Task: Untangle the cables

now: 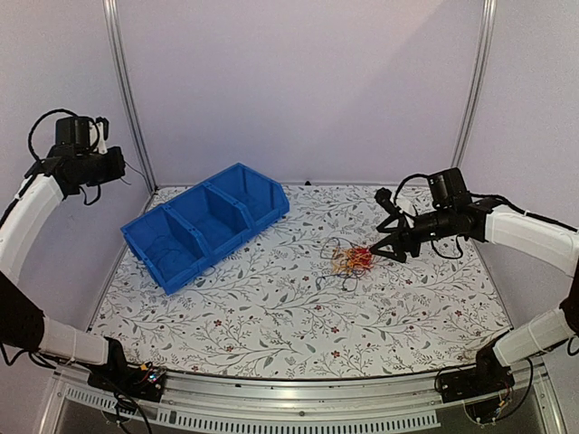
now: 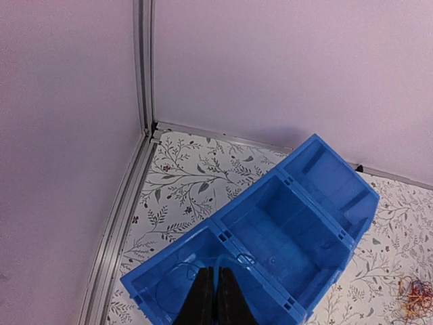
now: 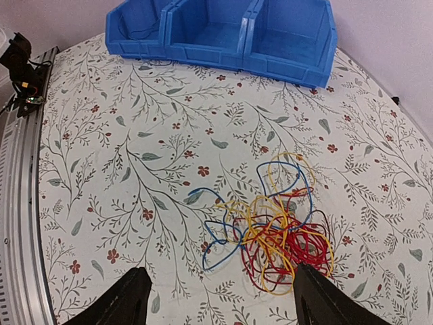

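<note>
The cables lie in one tangled bundle of red, yellow and blue wires on the flowered table, also seen in the top view. My right gripper is open wide well above and beside the bundle, one finger on each side; in the top view the right gripper is at the bundle's right edge. My left gripper is shut high over the blue bin, with a thin blue cable coming out from between its fingertips. Another thin wire loop lies in the bin's nearest compartment.
The blue three-compartment bin stands at the table's back left, angled. Metal frame posts rise at both back corners, and purple walls close the back and sides. A metal rail runs along the near edge.
</note>
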### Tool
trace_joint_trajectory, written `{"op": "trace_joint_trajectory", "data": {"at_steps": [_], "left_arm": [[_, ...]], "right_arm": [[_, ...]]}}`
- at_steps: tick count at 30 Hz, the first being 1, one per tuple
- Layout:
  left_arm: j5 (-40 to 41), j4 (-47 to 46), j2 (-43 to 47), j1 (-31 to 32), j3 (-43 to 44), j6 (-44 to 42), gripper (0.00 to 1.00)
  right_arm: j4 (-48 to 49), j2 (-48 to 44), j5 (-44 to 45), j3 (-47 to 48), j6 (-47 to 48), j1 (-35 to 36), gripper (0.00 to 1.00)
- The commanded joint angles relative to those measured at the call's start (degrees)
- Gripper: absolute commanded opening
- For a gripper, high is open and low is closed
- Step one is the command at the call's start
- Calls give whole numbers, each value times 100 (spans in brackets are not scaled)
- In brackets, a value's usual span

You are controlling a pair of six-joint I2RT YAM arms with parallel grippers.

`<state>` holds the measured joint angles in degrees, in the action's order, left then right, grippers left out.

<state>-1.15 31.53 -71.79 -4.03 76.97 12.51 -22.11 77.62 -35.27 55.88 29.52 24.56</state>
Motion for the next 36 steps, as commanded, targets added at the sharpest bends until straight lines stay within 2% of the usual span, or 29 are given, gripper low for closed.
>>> {"op": "trace_joint_trajectory", "data": {"at_steps": [1,6,10,22,23,26,28,33,36], "left_arm": [[-34,158,64,-31,-524,224,0],[-173,222,-1,120,-1196,741,0],[-170,-84,-177,313,-1665,891,0],[-104,-266,-1368,386,-1768,861,1],[-144,-266,-1400,387,-1780,848,5],[-159,-215,-1345,445,-1765,811,25],[41,-105,-1165,520,-1702,804,33],[297,-36,-569,579,-1659,852,39],[321,126,-408,850,-1575,780,40]], "right_arm": [[473,-58,169,-440,114,-419,77],[541,-55,306,-437,120,-531,77],[567,17,450,-431,200,-531,77],[583,66,525,-507,316,-530,77],[587,61,522,-508,318,-530,77],[585,58,491,-508,319,-526,77],[587,66,477,-508,318,-531,77],[557,140,469,-467,349,-530,77],[537,189,502,-452,378,-530,77]]}}
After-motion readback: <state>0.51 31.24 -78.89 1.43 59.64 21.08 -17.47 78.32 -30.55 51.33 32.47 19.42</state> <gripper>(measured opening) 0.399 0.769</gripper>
